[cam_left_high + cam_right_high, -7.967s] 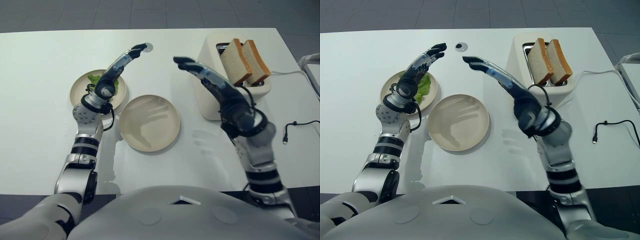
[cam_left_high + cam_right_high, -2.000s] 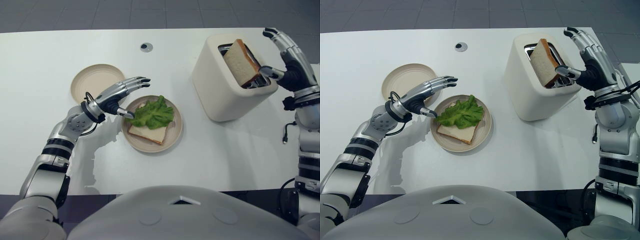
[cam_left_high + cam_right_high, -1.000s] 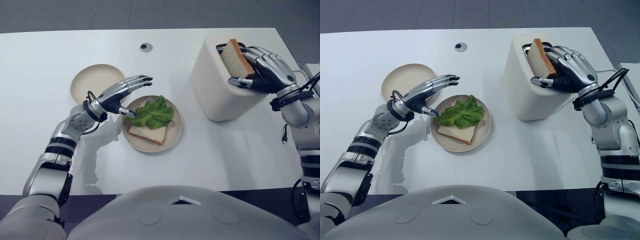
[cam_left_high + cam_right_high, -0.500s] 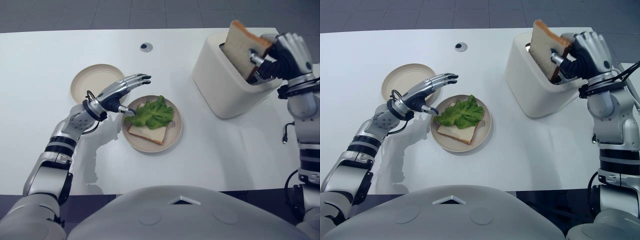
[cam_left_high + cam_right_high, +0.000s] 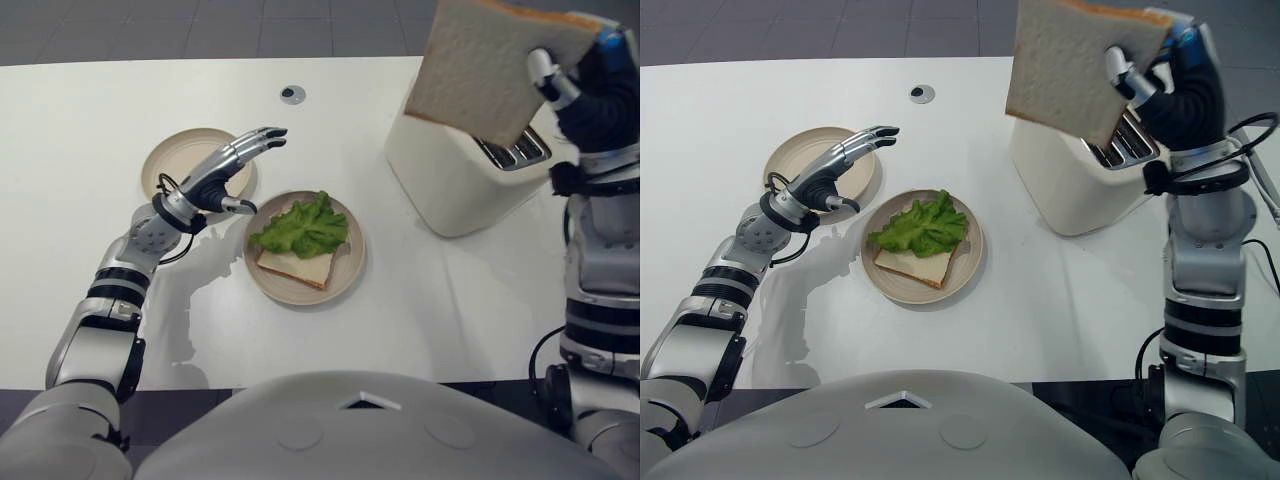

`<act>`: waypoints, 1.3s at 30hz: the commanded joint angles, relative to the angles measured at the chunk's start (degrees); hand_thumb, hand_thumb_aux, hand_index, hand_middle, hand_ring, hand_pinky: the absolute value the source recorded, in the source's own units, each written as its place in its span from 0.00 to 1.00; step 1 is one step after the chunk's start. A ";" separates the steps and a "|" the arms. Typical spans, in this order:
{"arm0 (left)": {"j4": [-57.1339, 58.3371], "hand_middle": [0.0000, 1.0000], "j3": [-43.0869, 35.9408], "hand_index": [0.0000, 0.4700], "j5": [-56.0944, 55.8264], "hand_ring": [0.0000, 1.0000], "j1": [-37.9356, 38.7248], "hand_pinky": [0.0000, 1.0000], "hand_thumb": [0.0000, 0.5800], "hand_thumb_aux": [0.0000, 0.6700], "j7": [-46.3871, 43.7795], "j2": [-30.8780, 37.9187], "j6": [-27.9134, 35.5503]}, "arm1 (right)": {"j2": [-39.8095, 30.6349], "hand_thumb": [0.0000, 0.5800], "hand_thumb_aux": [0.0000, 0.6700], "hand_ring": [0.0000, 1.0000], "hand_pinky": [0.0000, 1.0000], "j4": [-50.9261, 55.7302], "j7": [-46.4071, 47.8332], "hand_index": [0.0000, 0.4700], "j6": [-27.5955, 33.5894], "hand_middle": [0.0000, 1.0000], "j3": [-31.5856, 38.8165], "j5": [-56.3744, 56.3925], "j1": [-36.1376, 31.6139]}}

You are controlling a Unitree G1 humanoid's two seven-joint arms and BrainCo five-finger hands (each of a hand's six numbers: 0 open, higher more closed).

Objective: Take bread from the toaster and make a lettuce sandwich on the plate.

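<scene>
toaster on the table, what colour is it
Cream-white, the toaster has dark metal slots on top; it shows best in the right eye view.

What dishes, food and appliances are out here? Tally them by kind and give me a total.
Plates: 2, empty plate, sandwich plate
Bread slices: 2, held slice, slice on the plate
Lettuce: 1
Toaster: 1
Total: 6

Bright, even light throughout
</scene>
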 commanded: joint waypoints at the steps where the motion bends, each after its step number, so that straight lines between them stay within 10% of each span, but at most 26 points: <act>1: -0.40 0.00 0.42 0.00 -3.01 0.00 -0.02 0.00 0.00 0.00 -1.92 0.03 0.16 | 9.00 1.00 1.00 1.00 1.00 -3.48 5.85 1.00 6.50 1.00 13.54 9.17 6.83; 11: -4.06 0.00 1.89 0.00 -12.85 0.00 1.02 0.00 0.00 0.00 -6.64 0.37 -0.82 | 18.08 1.00 1.00 1.00 1.00 1.41 8.11 1.00 16.45 1.00 23.44 9.84 12.64; 29: -18.18 0.00 -3.82 0.00 -24.80 0.00 9.12 0.00 0.00 0.00 -22.33 2.67 1.61 | 17.62 1.00 1.00 1.00 1.00 15.52 1.46 1.00 15.24 1.00 29.44 -18.36 7.22; 39: -11.49 0.00 -12.13 0.00 -6.05 0.00 12.10 0.00 0.00 0.00 -31.30 5.48 1.23 | 17.52 1.00 1.00 1.00 1.00 16.70 -0.44 1.00 14.24 1.00 27.06 -20.69 6.64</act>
